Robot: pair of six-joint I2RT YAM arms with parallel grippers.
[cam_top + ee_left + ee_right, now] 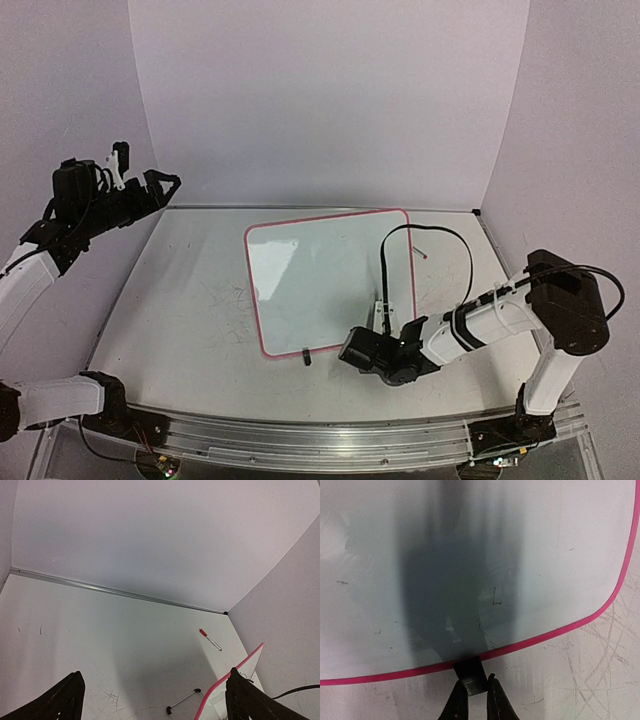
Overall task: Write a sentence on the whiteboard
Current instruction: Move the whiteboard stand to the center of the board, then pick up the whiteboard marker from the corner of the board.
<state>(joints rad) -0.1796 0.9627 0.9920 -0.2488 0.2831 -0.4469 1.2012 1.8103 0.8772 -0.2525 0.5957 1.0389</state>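
The whiteboard (330,275), glossy white with a pink rim, stands at a slant on the table. Its surface (545,555) shows only a few faint small marks, so the sentence is not yet written. My right gripper (477,700) sits at the board's near edge, shut on a small black clip foot (472,672) that sticks out from the rim (560,630). In the top view that gripper (384,325) is by the board's near right corner. My left gripper (165,185) hangs high over the table's far left, open and holding nothing; its fingers (65,697) frame the table below.
A red-capped marker (210,639) lies on the table near the far right corner (422,251). A second black clip foot (306,356) sits on the board's near edge. A thin wire piece with black ends (182,700) lies beside the pink rim (227,682). Walls close in left, back and right.
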